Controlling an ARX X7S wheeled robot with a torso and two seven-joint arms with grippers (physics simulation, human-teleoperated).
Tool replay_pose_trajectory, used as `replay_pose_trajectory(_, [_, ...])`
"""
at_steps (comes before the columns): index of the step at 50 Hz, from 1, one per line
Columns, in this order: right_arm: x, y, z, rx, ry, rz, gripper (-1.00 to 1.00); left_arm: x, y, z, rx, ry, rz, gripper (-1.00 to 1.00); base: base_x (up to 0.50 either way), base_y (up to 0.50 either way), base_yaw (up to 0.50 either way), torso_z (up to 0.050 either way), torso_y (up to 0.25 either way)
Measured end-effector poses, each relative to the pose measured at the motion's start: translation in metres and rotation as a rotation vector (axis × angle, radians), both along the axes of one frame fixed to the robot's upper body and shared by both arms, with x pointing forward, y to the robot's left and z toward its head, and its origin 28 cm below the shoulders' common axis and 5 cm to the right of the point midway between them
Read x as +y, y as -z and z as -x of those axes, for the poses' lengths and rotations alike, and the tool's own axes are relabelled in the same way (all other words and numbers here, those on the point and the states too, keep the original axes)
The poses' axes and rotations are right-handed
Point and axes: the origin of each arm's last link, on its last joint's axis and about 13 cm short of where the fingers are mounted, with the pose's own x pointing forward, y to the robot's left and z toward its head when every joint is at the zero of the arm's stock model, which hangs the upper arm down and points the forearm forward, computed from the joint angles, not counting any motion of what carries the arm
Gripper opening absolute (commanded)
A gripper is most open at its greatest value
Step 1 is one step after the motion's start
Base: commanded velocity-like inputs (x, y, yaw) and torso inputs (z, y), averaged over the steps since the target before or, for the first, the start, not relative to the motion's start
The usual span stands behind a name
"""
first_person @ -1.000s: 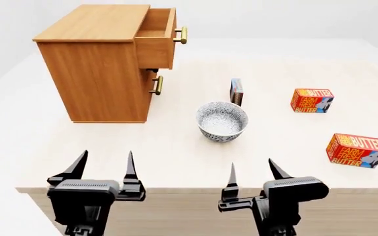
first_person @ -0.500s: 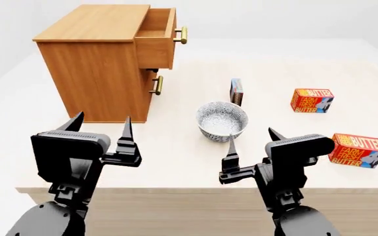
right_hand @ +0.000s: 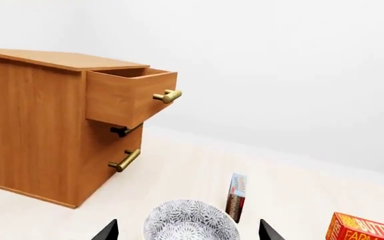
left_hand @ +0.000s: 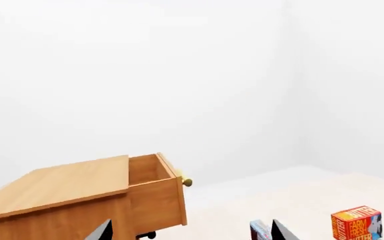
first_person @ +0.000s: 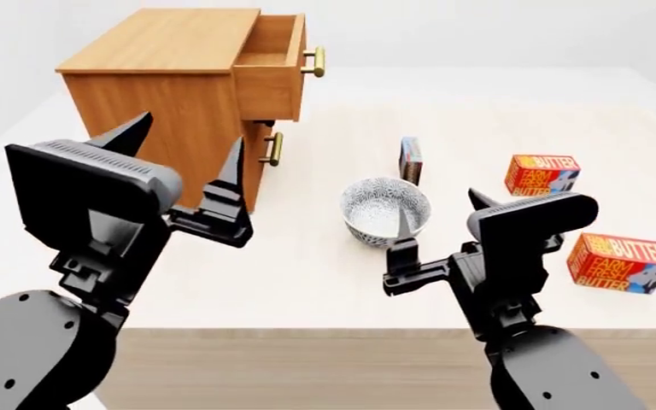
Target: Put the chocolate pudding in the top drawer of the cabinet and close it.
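The chocolate pudding (first_person: 410, 160) (right_hand: 236, 197) (left_hand: 259, 231), a thin blue and red box, stands on edge on the table behind the patterned bowl. The light-brown cabinet (first_person: 174, 120) (right_hand: 38, 135) (left_hand: 52, 200) stands at the back left, its top drawer (first_person: 272, 68) (right_hand: 130, 97) (left_hand: 155, 192) pulled out, brass handle at the front. My left gripper (first_person: 182, 162) hangs open in front of the cabinet, nothing between its fingers. My right gripper (first_person: 440, 215) is open too, raised just in front of the bowl, well short of the pudding.
A grey patterned bowl (first_person: 385, 210) (right_hand: 190, 221) sits mid-table. Two orange-red butter boxes (first_person: 541, 174) (first_person: 618, 261) lie at the right. The lower drawer's brass handle (first_person: 270, 148) sits under the open drawer. The table's front edge (first_person: 305, 329) runs below both arms.
Both arms have risen and reached forward over the table; the left gripper now stands before the cabinet, the right one close to the bowl. Nothing on the table has moved.
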Motion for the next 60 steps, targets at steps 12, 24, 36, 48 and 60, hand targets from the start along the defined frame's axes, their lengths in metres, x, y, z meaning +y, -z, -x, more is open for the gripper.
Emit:
replay_pose_trajectory(12, [-0.002,-0.008,0.000,-0.014,-0.004,-0.002,1.00,-0.001,-0.016,0.002,-0.031,0.059,-0.030,1.00,0.06,0.00,0.00,0.000,0.000])
replay_pose_trajectory(24, [-0.004,-0.012,0.000,-0.026,-0.001,-0.012,1.00,0.000,-0.025,0.000,-0.048,0.084,-0.029,1.00,0.10,0.00,0.00,0.000,0.000])
replay_pose_trajectory(36, [-0.005,-0.014,-0.001,-0.031,0.002,-0.019,1.00,-0.001,-0.030,-0.001,-0.054,0.100,-0.026,1.00,0.10,0.00,0.00,0.000,0.000])
replay_pose_trajectory(48, [-0.005,-0.014,-0.003,-0.030,0.002,-0.024,1.00,-0.002,-0.033,-0.001,-0.063,0.103,-0.033,1.00,0.10,0.00,0.00,0.000,0.000])
replay_pose_trajectory(60, [-0.004,-0.014,-0.003,-0.029,0.000,-0.029,1.00,-0.002,-0.035,-0.001,-0.067,0.105,-0.041,1.00,0.10,0.00,0.00,0.000,0.000])
